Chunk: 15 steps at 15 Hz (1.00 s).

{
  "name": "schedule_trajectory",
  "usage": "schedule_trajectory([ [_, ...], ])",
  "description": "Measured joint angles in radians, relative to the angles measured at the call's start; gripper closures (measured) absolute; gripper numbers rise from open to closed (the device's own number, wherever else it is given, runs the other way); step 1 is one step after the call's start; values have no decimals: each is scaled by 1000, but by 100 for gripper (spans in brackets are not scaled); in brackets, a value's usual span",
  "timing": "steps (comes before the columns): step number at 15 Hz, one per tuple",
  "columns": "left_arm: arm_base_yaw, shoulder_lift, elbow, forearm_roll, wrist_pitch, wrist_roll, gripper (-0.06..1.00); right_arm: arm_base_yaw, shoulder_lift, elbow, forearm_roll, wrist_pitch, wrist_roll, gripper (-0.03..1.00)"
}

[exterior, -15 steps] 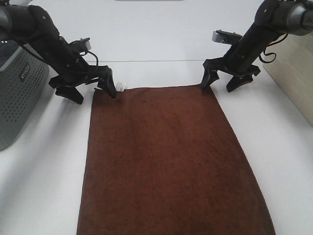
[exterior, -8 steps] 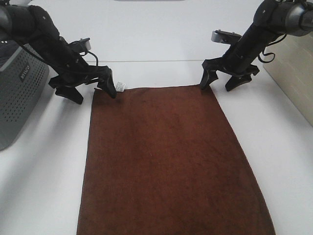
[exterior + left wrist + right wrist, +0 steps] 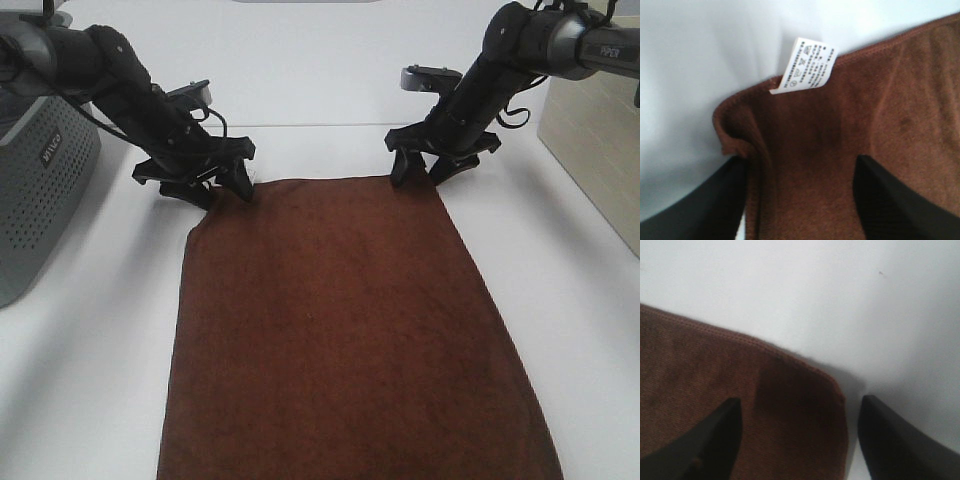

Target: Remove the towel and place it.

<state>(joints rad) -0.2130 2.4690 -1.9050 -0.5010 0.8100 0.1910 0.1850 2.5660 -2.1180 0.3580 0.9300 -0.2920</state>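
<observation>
The towel (image 3: 340, 330) is a large dark brown cloth lying flat on the white table, its near end running off the frame. My left gripper (image 3: 225, 195) is down on its far left corner. In the left wrist view the fingers (image 3: 700, 210) stand apart on either side of that corner (image 3: 805, 150), which has bunched into a fold beside the white tag (image 3: 804, 65). My right gripper (image 3: 418, 178) straddles the far right corner (image 3: 790, 400), open, with one finger (image 3: 900, 440) on bare table past the edge.
A grey perforated basket (image 3: 40, 190) stands at the left edge of the table. A beige box (image 3: 600, 150) sits at the right edge. White table (image 3: 320, 70) stretches behind the towel.
Both grippers have shifted inward onto the towel's far corners and their jaws have narrowed. The left corner has puckered up and the tag is now covered in the high view.
</observation>
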Motion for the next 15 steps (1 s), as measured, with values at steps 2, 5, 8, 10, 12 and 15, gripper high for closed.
schedule_trajectory([
  [2, 0, 6, 0, 23, -7, -1, 65, 0, 3, 0, -17, -2, 7, 59],
  [5, 0, 9, 0, 35, -7, 40, 92, 0, 6, 0, -20, -2, 10, 90],
  [8, 0, 9, 0, 35, -14, 84, 94, 0, 6, 0, -20, -3, 24, 96],
  [10, -1, 10, -5, 44, -59, 99, 94, 0, 6, 0, -20, -23, 34, 96],
  [12, -2, 21, -39, 63, -78, 111, 94, 0, 5, 0, -21, -61, 35, 96],
  [15, -2, 32, -133, 79, -101, 167, 94, 0, 3, 10, -41, -171, 42, 96],
])
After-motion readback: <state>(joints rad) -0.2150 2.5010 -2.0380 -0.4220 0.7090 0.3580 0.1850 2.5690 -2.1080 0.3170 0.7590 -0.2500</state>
